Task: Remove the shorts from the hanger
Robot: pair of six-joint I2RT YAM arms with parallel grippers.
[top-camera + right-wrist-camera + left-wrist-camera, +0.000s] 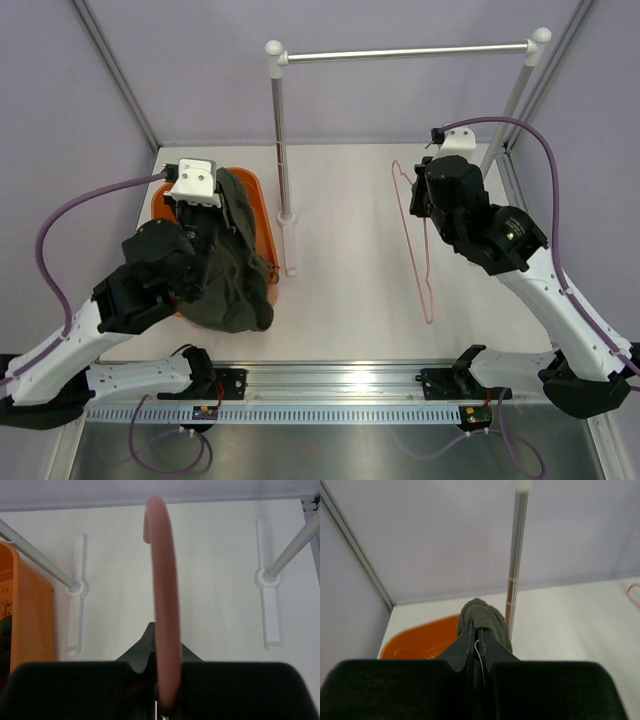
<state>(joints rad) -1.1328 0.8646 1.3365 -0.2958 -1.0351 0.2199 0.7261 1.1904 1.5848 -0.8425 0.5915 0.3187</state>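
Left tool (476, 641): pinches a fold of the shorts (238, 265), jaws pressed together with only cloth and a thin pale thread between them in the left wrist view. Hovers over the orange basket (263, 196) at the left side of the worktop (350, 230). Holds the dark olive-grey cloth bunched at the top, with the rest spilling over the basket's right side and near end; cannot tell whether the lowest folds touch the worktop. Just right of the basket: left post (281, 140) of the silver rail (405, 52), upright on a white foot, close beside the shorts but apart from them. Further right, past a bare stretch of worktop: right tool (162, 647), clamped shut on the hanger (424, 255). Grips the pink-red wire near its upper end, just below the small hook, with the thin triangle stretching toward the near edge. Cannot tell whether the lower corner rests on the worktop. Keeps the hanger well apart from the shorts, with the left post between the two. At the far right: right post (510, 105) of the rail, behind the right arm.
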